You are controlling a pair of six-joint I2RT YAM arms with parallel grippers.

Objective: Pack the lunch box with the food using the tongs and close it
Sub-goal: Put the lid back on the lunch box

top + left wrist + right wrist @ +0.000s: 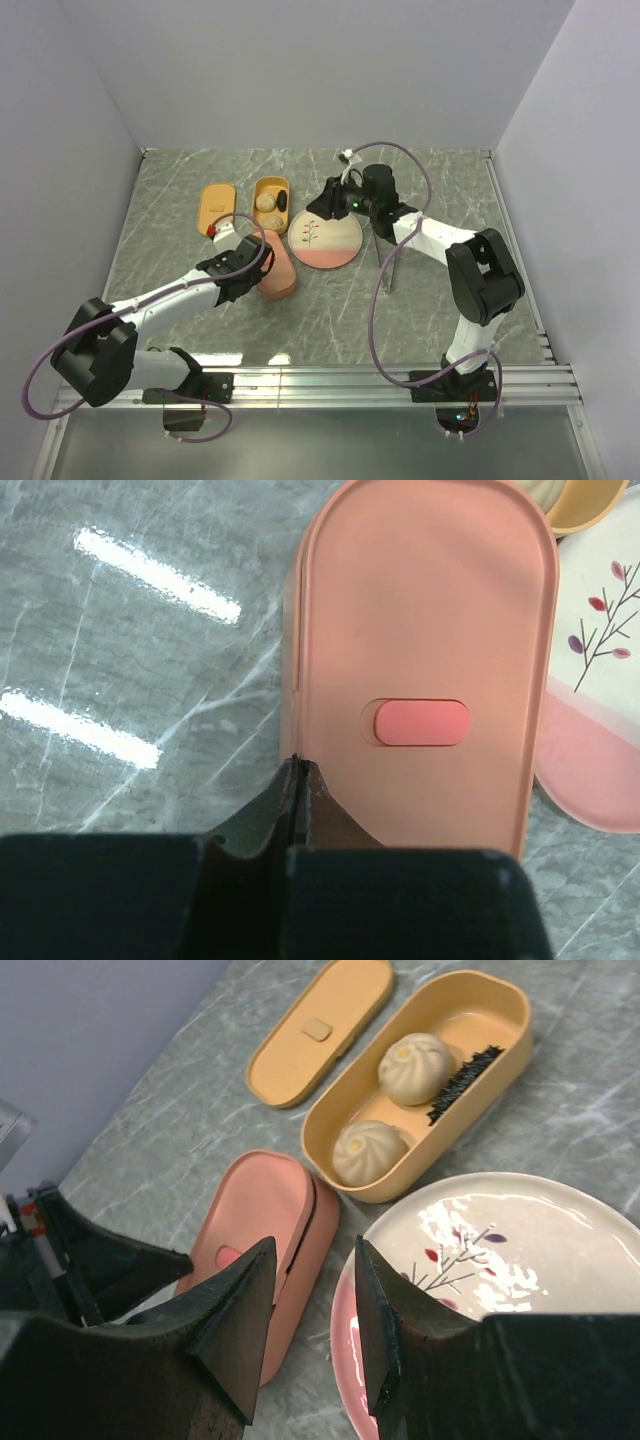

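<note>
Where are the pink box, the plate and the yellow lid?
Pink box (420, 610): left wrist view, lid top.
Plate (560, 1250): right wrist view, white face.
Yellow lid (320, 1028): right wrist view, centre tab.

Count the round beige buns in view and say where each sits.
2 buns, both in the open yellow box: one mid-box beside the dark piece, one at the end nearer the pink box. Others may be hidden inside the pink box.

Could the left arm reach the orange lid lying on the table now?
Probably yes: the orange lid lies uncovered left of the open box, and nothing seems to stand between it and the left gripper, shut at the pink box.
</note>
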